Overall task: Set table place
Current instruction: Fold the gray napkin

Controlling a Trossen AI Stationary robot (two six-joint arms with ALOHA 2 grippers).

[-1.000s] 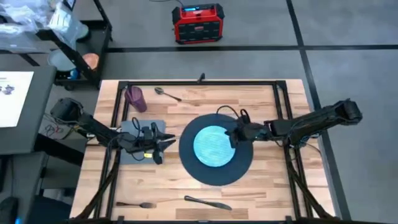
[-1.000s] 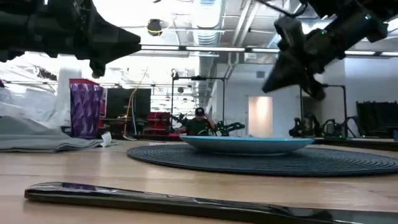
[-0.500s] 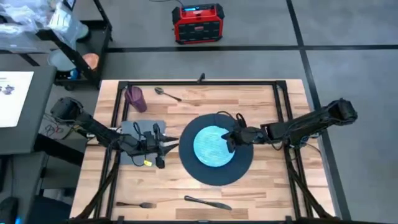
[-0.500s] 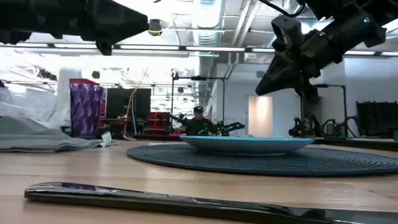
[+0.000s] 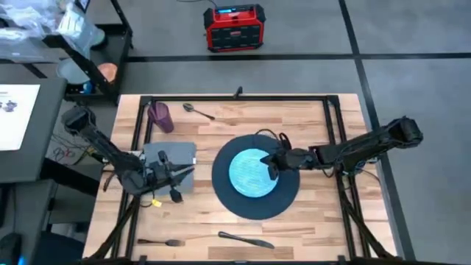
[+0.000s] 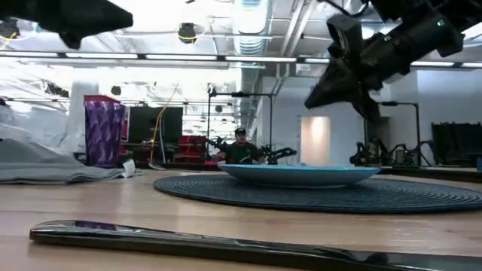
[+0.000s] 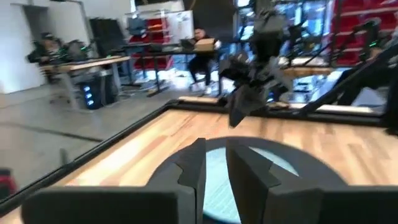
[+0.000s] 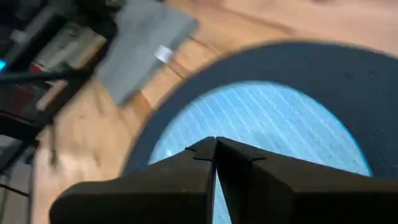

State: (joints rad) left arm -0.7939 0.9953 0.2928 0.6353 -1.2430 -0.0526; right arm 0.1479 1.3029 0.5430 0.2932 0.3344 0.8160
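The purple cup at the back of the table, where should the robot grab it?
Judging by its pose, the purple cup stands upright with bare table around it. Best guess: grip across its sides near the middle, coming level from the left gripper's side, clear of the spoon beside it.

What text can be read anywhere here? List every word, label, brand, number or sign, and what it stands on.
No text can be read.
Red case on the floor: its screen and label are too small.
White sheet on the side desk: its print is too small.
Tag on the grey napkin: blurred.
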